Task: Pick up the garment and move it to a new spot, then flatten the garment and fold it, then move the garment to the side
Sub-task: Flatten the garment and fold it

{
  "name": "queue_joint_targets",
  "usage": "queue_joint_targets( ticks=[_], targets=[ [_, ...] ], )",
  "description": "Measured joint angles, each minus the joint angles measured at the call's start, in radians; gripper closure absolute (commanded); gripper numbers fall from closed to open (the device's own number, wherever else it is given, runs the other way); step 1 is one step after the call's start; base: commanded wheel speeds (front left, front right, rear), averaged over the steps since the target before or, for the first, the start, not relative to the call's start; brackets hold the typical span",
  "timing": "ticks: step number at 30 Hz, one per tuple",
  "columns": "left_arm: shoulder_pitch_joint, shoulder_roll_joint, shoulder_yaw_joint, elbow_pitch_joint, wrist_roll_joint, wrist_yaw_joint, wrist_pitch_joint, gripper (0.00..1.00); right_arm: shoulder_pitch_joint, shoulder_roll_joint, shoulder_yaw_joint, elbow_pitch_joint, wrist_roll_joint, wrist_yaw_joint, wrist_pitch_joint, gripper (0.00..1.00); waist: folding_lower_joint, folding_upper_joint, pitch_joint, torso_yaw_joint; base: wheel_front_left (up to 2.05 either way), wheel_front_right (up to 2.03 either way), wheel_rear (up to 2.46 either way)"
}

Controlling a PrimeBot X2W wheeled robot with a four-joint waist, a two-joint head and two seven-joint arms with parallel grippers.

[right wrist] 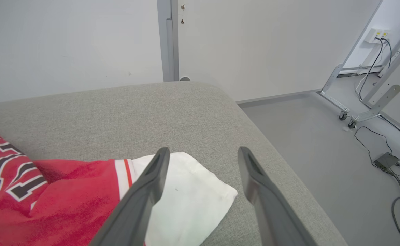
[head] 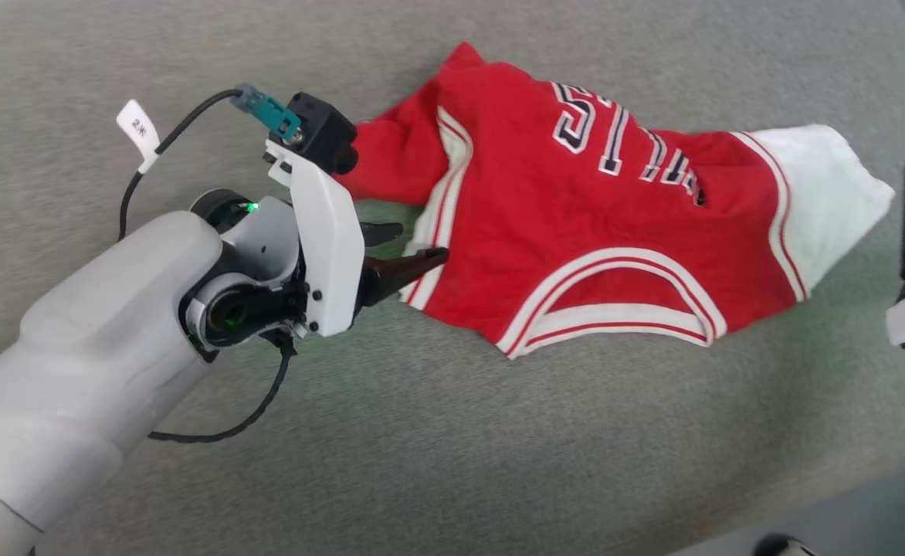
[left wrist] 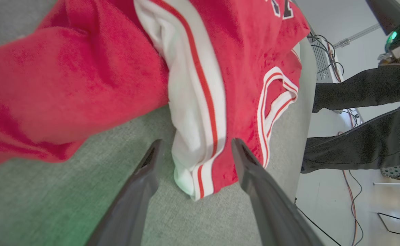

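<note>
1. Position of the garment. The garment (head: 599, 255) lies crumpled on the grey padded table (head: 452, 463), right of centre in the head view. The striped collar (head: 615, 309) faces the near edge. The black lettering (head: 615, 139) faces the far edge and reads upside down. One white sleeve (head: 831, 201) is spread out at the robot's right, close to the table corner. At the robot's left, the red cloth is bunched over a white striped edge (head: 441, 208).

2. Left gripper. The left gripper (head: 420, 241) is at the left edge of the garment, fingers pointing toward it. The fingers are spread wide. In the left wrist view, a corner of the white striped edge sits between them, with a gap on each side. Nothing is clamped. Contact between the lower finger (head: 414, 266) and the cloth cannot be confirmed.

3. Right gripper. The right gripper (right wrist: 203, 150) is beside the white sleeve, near the table corner. The fingers are spread wide and hold nothing.

4. Surroundings. A person's legs in dark trousers (left wrist: 357, 136) are beyond the table edge in the left wrist view
</note>
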Motion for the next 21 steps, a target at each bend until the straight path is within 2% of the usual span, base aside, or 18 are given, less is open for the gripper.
queue_joint_targets(
  ticks=[3,9,10,11,12,13,17,21],
  targets=[
    [-0.018,0.001,-0.021,0.027,-0.022,0.000,0.004,0.00,0.001,0.015,0.011,0.002,0.006,0.000,-0.012,0.00,0.0000,0.0000,0.018,-0.029,0.00,0.00,0.00],
    [-0.052,0.021,-0.103,0.069,0.011,-0.002,-0.002,0.00,0.002,0.028,0.034,0.014,0.015,0.000,-0.024,0.00,0.0000,0.0001,0.040,-0.063,0.00,0.00,0.00],
    [-0.054,0.022,-0.107,0.071,0.003,-0.002,-0.004,0.12,0.002,0.031,0.037,0.016,0.015,0.000,-0.027,0.00,0.0000,0.0000,0.041,-0.065,0.00,0.00,0.00],
    [-0.055,0.022,-0.108,0.074,-0.010,-0.002,-0.013,0.44,0.002,0.033,0.038,0.018,0.015,0.000,-0.030,0.00,0.0000,0.0000,0.042,-0.067,0.00,0.00,0.00],
    [-0.055,0.021,-0.110,0.075,-0.019,-0.002,-0.019,0.89,0.002,0.033,0.038,0.020,0.015,0.000,-0.030,0.00,0.0000,0.0000,0.042,-0.066,0.00,0.00,0.00],
    [-0.058,0.022,-0.114,0.073,-0.026,-0.001,-0.019,1.00,0.002,0.034,0.038,0.021,0.015,0.000,-0.030,0.00,0.0000,0.0000,0.041,-0.063,0.00,0.00,0.00],
    [-0.065,0.040,-0.128,0.036,-0.059,-0.001,-0.022,1.00,0.011,0.037,0.039,0.017,0.014,0.000,-0.030,0.00,0.0000,0.0000,0.032,-0.044,0.00,0.00,0.00],
    [-0.104,0.083,-0.129,-0.008,-0.063,-0.001,-0.048,1.00,0.014,0.032,0.037,0.012,0.014,0.000,-0.028,0.00,0.0000,0.0000,0.016,-0.010,0.00,0.00,0.00]
  ],
)
